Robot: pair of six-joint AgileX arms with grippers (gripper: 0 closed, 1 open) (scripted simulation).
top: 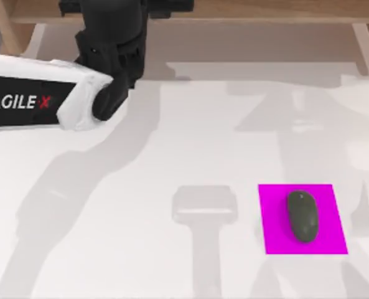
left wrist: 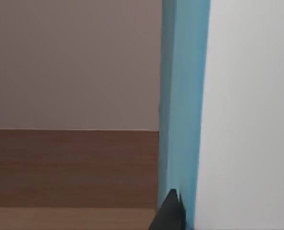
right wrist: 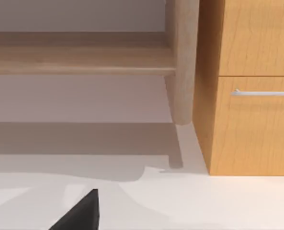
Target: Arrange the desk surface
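Left arm [top: 53, 103]: reaches from the table's left edge toward the shelf [top: 234, 9] at the back.
Left gripper: hidden under the black wrist from above. Its wrist camera shows one dark fingertip [left wrist: 169, 213] against a blue, book-like slab [left wrist: 185, 96] standing upright over a wooden board. I read that as a grasp on the slab, though I cannot see both fingers.
Desk [top: 140, 187]: the broad white top spreads across the whole view, mostly bare.
Pad [top: 268, 240]: magenta, lying flat at the right front.
Mouse [top: 302, 215]: dark, resting on the pad.
Right gripper: one dark finger [right wrist: 82, 213] hangs over the desk, facing a drawer unit [right wrist: 252, 120]; I cannot tell its state.
Handling: the desk is rigid and fixed (nothing to grip there). I'd judge the slab stiff, light and rather slick, best pinched across its flat faces.
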